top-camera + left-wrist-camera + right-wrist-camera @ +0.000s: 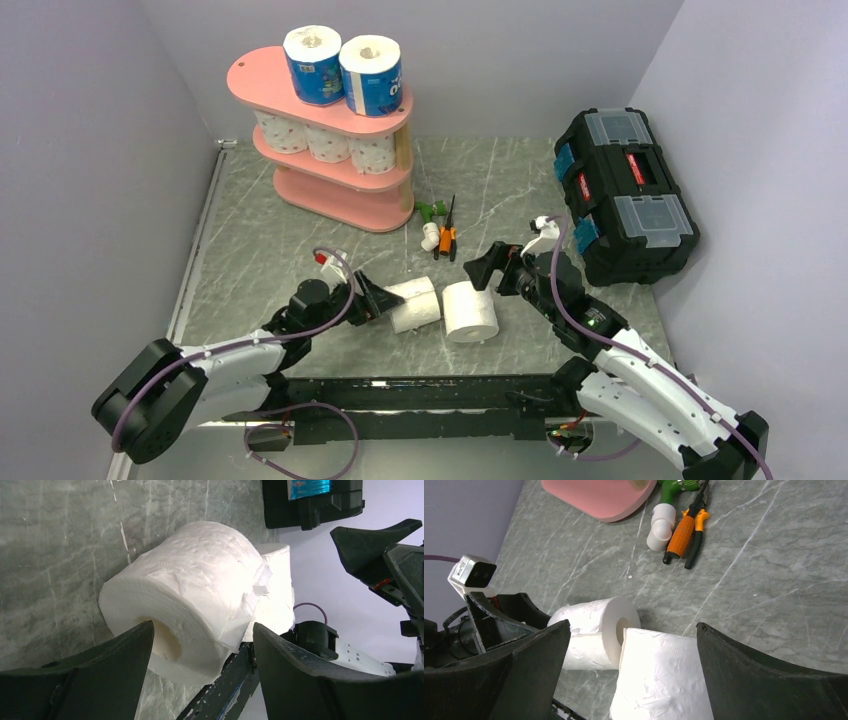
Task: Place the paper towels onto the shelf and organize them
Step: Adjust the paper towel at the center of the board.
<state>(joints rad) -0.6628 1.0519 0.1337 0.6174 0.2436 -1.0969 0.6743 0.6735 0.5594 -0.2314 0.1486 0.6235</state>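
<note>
Paper towels [372, 75] fill part of the shelf [250, 75]: two blue-wrapped on top, three pink-dotted on the middle tier. Two plain ones touch on the counter [280, 250] near the arms. The left end effector [380, 298] is spread wide at one lying roll [415, 304], gripping nothing. The right end effector [490, 275] gapes, released, beside the other lying roll [470, 312].

Only a corner of the shelf [599, 497] and part of the toolbox [310, 510] within the wrist views
</note>
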